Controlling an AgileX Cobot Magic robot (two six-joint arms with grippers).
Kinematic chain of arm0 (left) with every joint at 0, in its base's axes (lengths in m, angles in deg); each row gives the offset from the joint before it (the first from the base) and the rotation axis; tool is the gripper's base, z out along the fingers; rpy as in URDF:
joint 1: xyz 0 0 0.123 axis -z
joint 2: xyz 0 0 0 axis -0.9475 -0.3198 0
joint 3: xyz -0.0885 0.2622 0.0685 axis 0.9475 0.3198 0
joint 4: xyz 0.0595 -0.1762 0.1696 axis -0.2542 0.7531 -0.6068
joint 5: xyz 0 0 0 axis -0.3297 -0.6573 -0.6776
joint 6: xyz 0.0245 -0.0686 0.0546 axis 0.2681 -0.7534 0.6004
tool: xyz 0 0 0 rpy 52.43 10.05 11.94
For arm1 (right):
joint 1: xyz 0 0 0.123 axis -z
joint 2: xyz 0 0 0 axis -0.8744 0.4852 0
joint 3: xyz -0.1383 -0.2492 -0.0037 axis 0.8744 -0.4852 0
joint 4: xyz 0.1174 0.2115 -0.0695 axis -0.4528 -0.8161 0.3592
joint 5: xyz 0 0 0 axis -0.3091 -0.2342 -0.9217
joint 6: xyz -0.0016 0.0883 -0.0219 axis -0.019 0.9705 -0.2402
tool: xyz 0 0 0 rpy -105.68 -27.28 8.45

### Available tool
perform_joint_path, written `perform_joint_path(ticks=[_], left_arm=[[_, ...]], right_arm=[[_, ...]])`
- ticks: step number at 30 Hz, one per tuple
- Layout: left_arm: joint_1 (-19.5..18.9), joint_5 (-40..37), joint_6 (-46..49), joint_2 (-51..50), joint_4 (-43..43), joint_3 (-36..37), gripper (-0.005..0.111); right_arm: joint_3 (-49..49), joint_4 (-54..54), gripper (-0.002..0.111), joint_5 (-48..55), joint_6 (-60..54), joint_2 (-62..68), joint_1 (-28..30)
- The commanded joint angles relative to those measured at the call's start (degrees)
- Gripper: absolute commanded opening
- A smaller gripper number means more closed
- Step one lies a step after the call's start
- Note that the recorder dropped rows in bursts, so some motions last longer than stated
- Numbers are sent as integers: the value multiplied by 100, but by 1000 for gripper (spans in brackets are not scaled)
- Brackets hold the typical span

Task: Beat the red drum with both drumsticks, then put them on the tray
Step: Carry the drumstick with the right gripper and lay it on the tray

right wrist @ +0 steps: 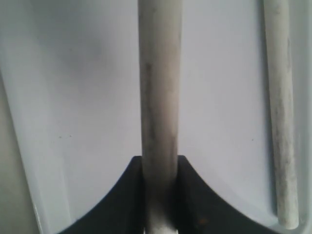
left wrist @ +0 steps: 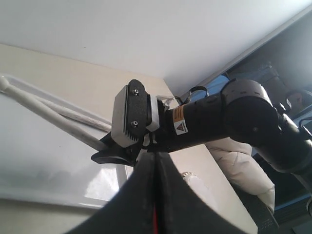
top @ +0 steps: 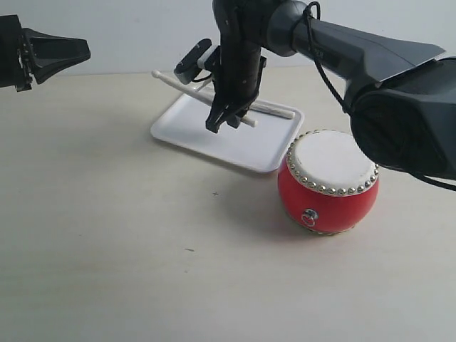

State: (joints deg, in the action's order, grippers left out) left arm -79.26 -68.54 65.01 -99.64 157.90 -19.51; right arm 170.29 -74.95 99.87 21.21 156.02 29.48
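Right hand (top: 222,125) grips a drumstick (top: 178,85) over the tray (top: 206,139) on the pale tabletop (top: 107,249); left hand (top: 82,48) closed, empty.

Pale table (top: 107,249), white tray (top: 184,130), red drum (top: 328,203) just beside

This looks like a robot lab or test room, not a home. A pale wood-grain bench (top: 107,285) stands against a plain white wall (top: 142,28), and two black robot arms (top: 385,64) are set up at it, with a loose cable (top: 322,68) along one. In the left wrist view, the dim clutter past the bench is too blurred to name.
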Motion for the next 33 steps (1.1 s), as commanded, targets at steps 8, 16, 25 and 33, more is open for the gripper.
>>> perform_joint_path(ticks=[8,16,25,33], left_arm=[[-15,-55,71,67,54,-81,0],[-15,-55,93,67,54,-81,0],[-15,-55,93,67,54,-81,0],[-15,-55,93,67,54,-81,0]], right_arm=[[-173,65,0,-33,-18,-61,36],[-840,65,0,-33,-29,-460,49],[-1223,61,0,-33,-55,-450,263],[-1223,41,0,-33,-55,-294,263]])
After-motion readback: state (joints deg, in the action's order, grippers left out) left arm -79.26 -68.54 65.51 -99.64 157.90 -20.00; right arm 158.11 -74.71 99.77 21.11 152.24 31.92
